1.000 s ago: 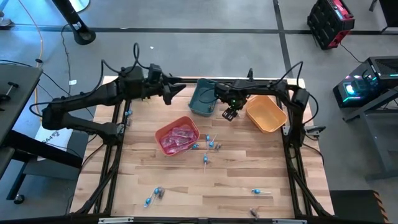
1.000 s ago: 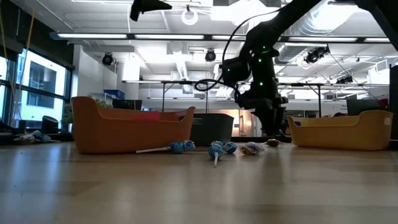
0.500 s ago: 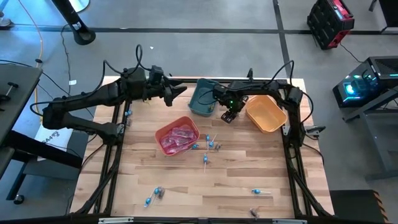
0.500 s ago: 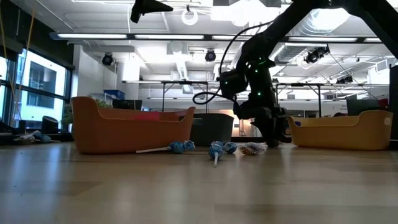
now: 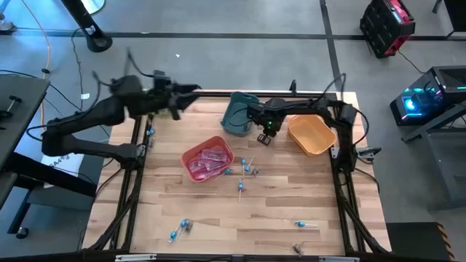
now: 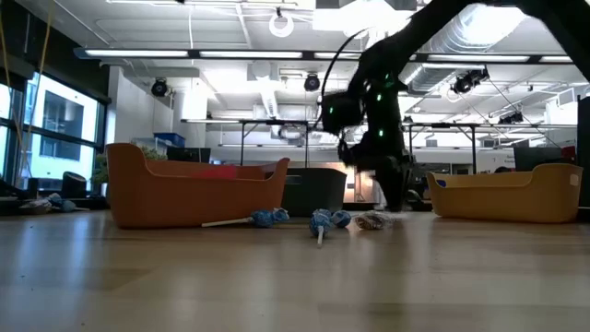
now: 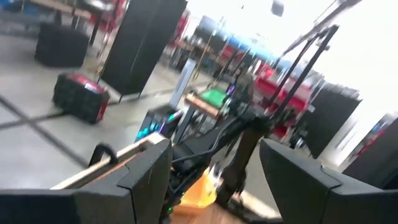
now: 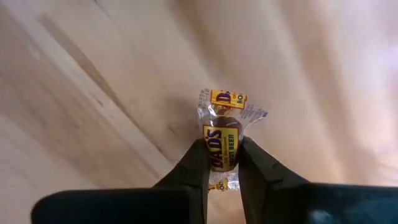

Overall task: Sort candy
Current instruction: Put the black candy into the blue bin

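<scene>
The wooden table (image 5: pixel 291 196) is made of pale planks with visible grain, framed by dark metal rails. Toward six o'clock on it, near the front edge, lie three blue-wrapped lollipops (image 5: pixel 180 227) with thin white sticks, and at least one small brownish piece. Closer to the centre sit four more blue lollipops (image 5: pixel 246 168) in a loose cluster. At about nine o'clock from that cluster stands the red bin (image 5: pixel 191 155), a rounded plastic tub holding flat pink packets (image 5: pixel 210 159); their number cannot be told.

Farther back, at twelve o'clock, stands the teal bin (image 5: pixel 233 115), and at two o'clock the orange bin (image 5: pixel 311 133), three bins in all. Between these two, the right gripper (image 5: pixel 263 135) is down at the table, its dark fingers (image 8: pixel 198 167) clamped on a brown root-beer candy (image 8: pixel 222 148) in a clear crinkled wrapper with yellow labels.

The left gripper (image 5: pixel 186 91) hangs over the far left edge, at eleven o'clock, its fingers (image 7: pixel 146 174) spread apart and empty.

Beyond lies a grey floor with cables, and an open hall with ceiling ducts.
</scene>
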Robot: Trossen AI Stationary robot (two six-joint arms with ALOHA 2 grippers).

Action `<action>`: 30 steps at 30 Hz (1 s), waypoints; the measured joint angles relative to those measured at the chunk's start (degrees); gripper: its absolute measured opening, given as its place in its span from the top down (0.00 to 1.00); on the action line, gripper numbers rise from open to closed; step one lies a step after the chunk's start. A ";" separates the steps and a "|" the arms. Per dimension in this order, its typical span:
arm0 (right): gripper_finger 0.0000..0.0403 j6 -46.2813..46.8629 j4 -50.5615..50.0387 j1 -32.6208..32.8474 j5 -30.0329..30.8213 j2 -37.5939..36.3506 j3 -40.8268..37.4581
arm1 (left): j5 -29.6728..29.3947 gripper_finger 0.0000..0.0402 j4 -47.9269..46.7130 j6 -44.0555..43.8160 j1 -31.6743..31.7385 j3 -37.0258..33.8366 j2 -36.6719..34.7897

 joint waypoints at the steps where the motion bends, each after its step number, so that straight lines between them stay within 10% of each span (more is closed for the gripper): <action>1: 0.91 -0.04 -0.55 0.00 0.90 -1.84 0.02 | 0.00 0.41 -0.06 0.00 0.00 0.00 -1.37; 11: 0.85 7.65 7.27 0.26 1.16 -17.69 0.22 | -1.93 0.41 -2.90 0.47 -0.70 0.00 -9.76; 21: 0.82 9.43 32.32 0.68 -6.96 -15.02 0.20 | -3.16 0.41 -16.54 -3.78 -0.70 0.00 -9.67; 30: 0.57 11.80 38.12 0.66 -7.99 -12.23 0.22 | -4.46 0.41 -19.85 -4.55 -0.74 0.00 -9.54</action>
